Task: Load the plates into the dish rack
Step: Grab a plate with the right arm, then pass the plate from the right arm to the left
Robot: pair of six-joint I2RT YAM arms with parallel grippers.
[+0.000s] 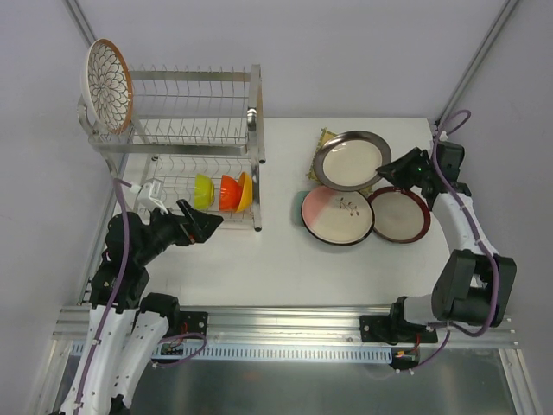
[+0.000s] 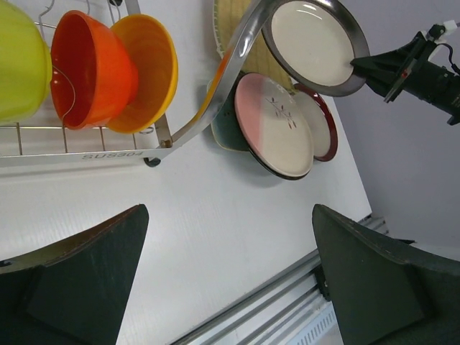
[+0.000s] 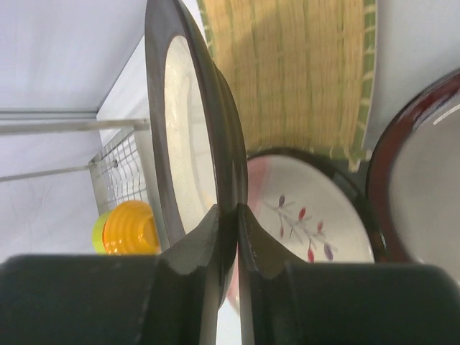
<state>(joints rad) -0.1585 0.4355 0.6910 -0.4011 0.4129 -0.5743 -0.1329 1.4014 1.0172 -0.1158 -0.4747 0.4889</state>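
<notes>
Rim pinched between shut fingers of right gripper (image 3: 228, 215): held dark-rimmed cream plate (image 1: 350, 160) tipped up above pink-and-white plate (image 1: 339, 216), well apart from dish rack (image 1: 256, 112). Held nothing in wide-open left gripper (image 2: 230, 273). Might have slipped from so small a hold and cracked both.

White flat table top (image 1: 285, 268), one. Standing on it: two-tier dish rack of shiny silver wire (image 1: 194, 130), directly ahead of the left gripper (image 1: 206, 216), its feet on the white surface. Lying on it: yellow woven square mat (image 3: 302, 72), beneath and beyond the right gripper (image 1: 383, 169); red-rimmed round plate (image 1: 398, 214), just nearside of that gripper; pale teal rectangular dish (image 1: 303, 207), to that gripper's left and nearer the arm bases, bearing a pink-and-white round plate (image 1: 337, 216) whose edge overlaps the red-rimmed plate.
</notes>
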